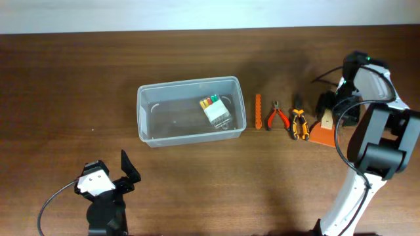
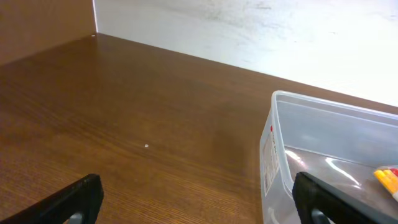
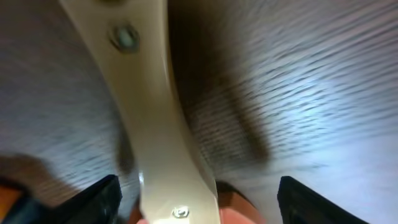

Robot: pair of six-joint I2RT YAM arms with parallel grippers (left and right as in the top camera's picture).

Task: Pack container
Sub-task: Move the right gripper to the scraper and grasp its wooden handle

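The clear plastic container (image 1: 146, 105) stands mid-table. It holds a small clear box of coloured-tipped bits (image 1: 215, 110). Right of it lie an orange bar (image 1: 258, 111), red-handled pliers (image 1: 277, 117) and orange-and-black pliers (image 1: 299, 124). A pale-handled tool with an orange blade (image 1: 321, 134) lies at the far right. My right gripper (image 1: 333, 108) is open and hangs just over this tool. In the right wrist view the handle (image 3: 149, 112) runs between the spread fingers (image 3: 196, 202). My left gripper (image 1: 111, 176) is open and empty, near the front left. The left wrist view shows its fingers (image 2: 199, 202) and the container's corner (image 2: 273, 143).
The brown wooden table ends at a pale wall at the back (image 1: 197, 13). The right arm's white body (image 1: 374, 131) stands at the right edge. The left arm's cable (image 1: 49, 203) loops at the front left.
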